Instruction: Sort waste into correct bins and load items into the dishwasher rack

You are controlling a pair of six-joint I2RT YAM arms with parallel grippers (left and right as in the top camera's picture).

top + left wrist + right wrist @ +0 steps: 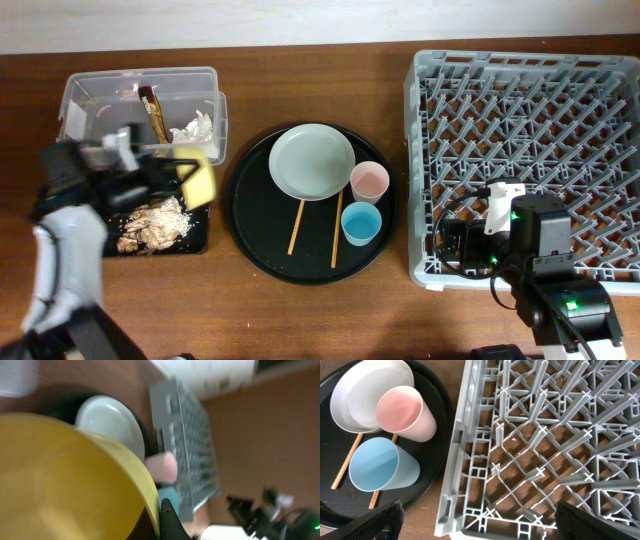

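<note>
My left gripper (185, 175) is shut on the rim of the small yellow bowl (199, 180), held tilted over the shallow black tray (200, 235), which holds brown food scraps (152, 222). In the left wrist view the yellow bowl (65, 480) fills the lower left of the frame with one finger (170, 520) on its rim. The clear tub (90, 90) holds white tissue (195, 127) and the wrapper stick (153, 113). The round black tray (250, 230) carries the pale green plate (311, 160), pink cup (369, 181), blue cup (361, 223) and two chopsticks (337, 228). My right gripper (477, 520) is open over the grey rack's (525, 80) front left corner.
The rack (545, 435) stands right of the round black tray (437, 460). The pink cup (402, 410), blue cup (380, 467) and plate (355, 405) show in the right wrist view. Brown table wood lies between tub, trays and rack.
</note>
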